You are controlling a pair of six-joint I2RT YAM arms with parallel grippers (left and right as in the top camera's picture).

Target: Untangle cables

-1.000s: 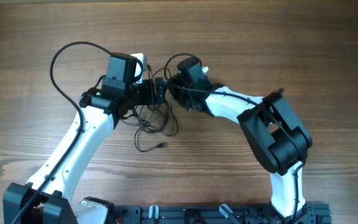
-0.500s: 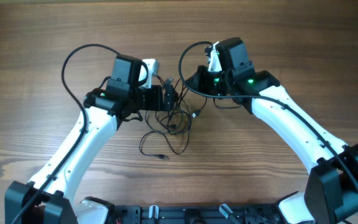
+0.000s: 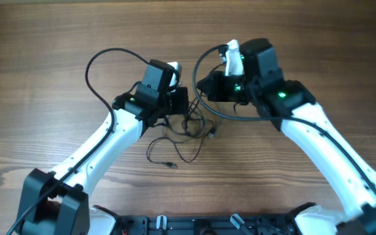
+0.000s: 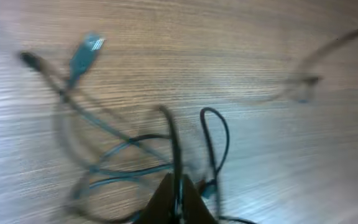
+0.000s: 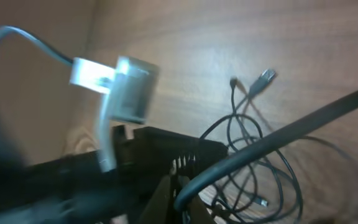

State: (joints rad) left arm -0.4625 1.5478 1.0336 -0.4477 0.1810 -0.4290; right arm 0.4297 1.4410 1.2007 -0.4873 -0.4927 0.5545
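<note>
The cables (image 3: 187, 132) lie as a loose tangle on the wooden worktop (image 3: 44, 39), in the middle of the scene, directly below and between the two claws, with loops trailing toward the near edge. The left claw (image 4: 175, 198) is clenched on one thin strand, which rises from between its tips. The right claw (image 5: 174, 194) appears clenched; a strand is caught in it. If the strand is pulled straight away from the tangle, the crossings are likely to be drawn tight into a knot, because the loops overlap close to the grip. The whole bundle may also be dragged across the worktop, since nothing is seen to anchor it. The thick arm cable (image 5: 278, 134) hangs high above the tangle and could snag a loop when the right arm is moved. Counted: two arms, two claws, and one tangle judged to hold two cords, though the strands cannot be separated by eye. Three plug ends are visible in the right wrist view, among them a silvery plug (image 5: 265, 78).
</note>
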